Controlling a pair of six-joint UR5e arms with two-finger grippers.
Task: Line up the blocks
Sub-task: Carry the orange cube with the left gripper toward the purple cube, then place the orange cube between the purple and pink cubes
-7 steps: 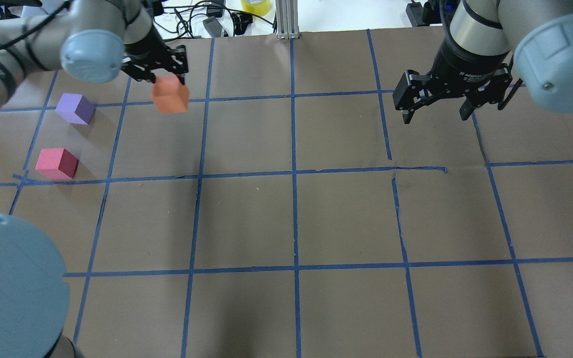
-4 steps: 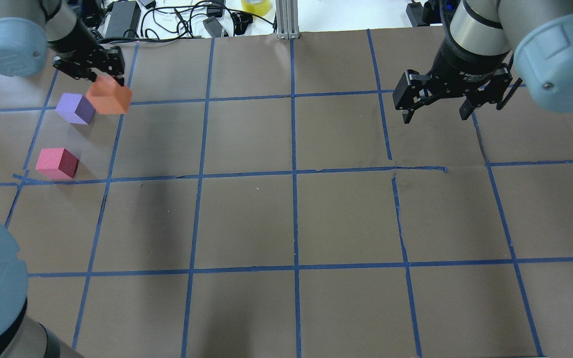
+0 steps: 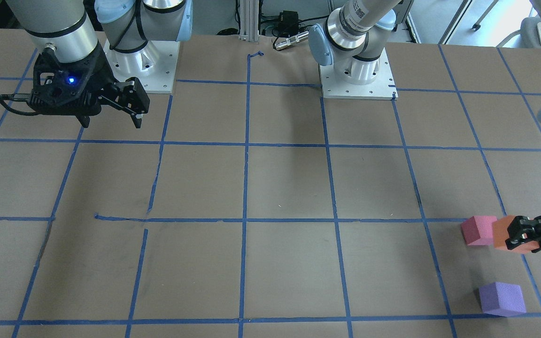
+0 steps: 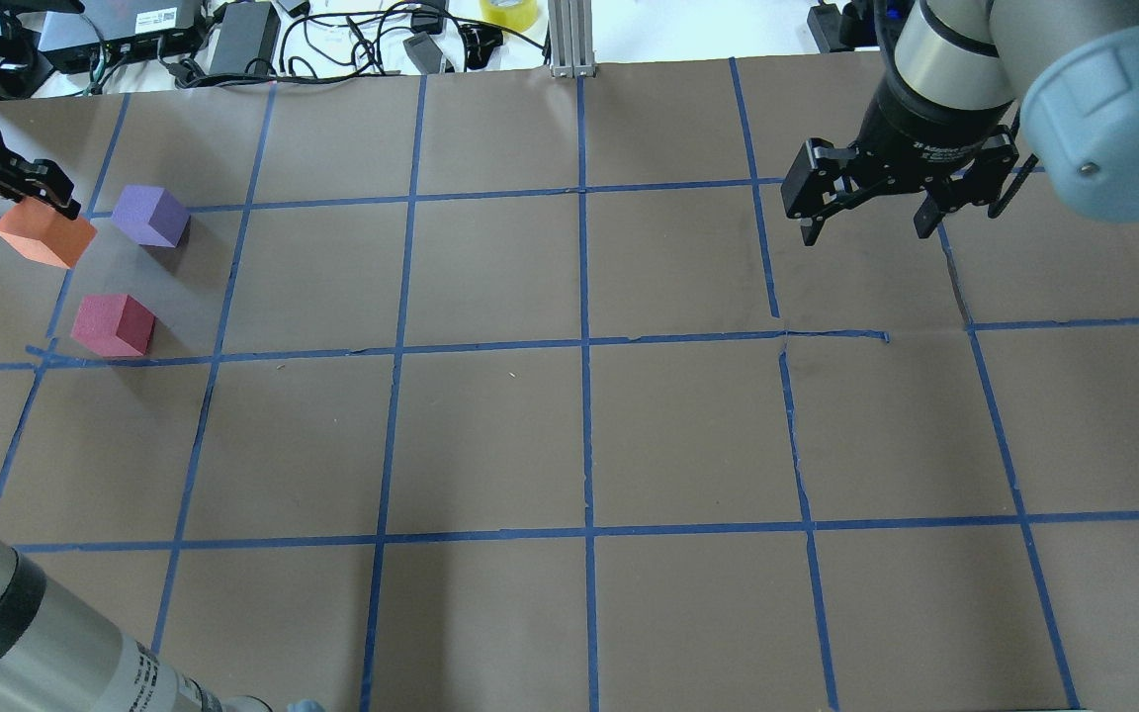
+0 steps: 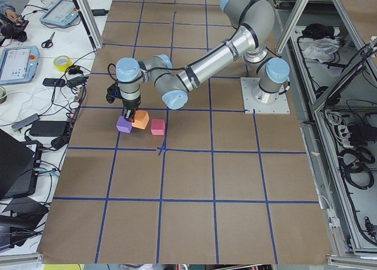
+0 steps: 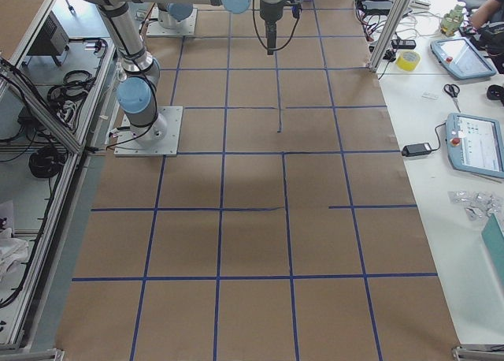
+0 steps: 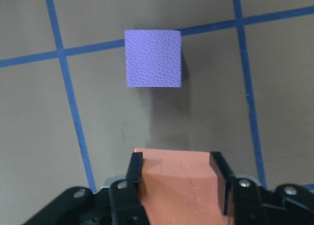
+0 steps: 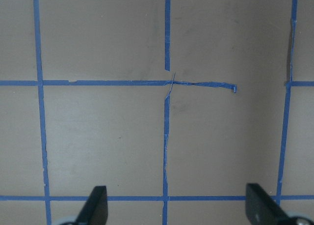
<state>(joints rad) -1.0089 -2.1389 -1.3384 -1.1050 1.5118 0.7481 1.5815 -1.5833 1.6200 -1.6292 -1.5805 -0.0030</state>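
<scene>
Though orange block [image 4: 43, 234] aloft, three total.

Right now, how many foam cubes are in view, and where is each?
3. The orange cube is held in the left gripper; the purple cube and the pinkish-red cube rest on the table near it, the pinkish-red nearer the robot.

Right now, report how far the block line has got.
Done: purple block and pinkish-red block sit apart on the table. In hand: the left gripper holds the orange block beside them. Left: set it down in line with both. The right gripper hangs open, empty.
</scene>
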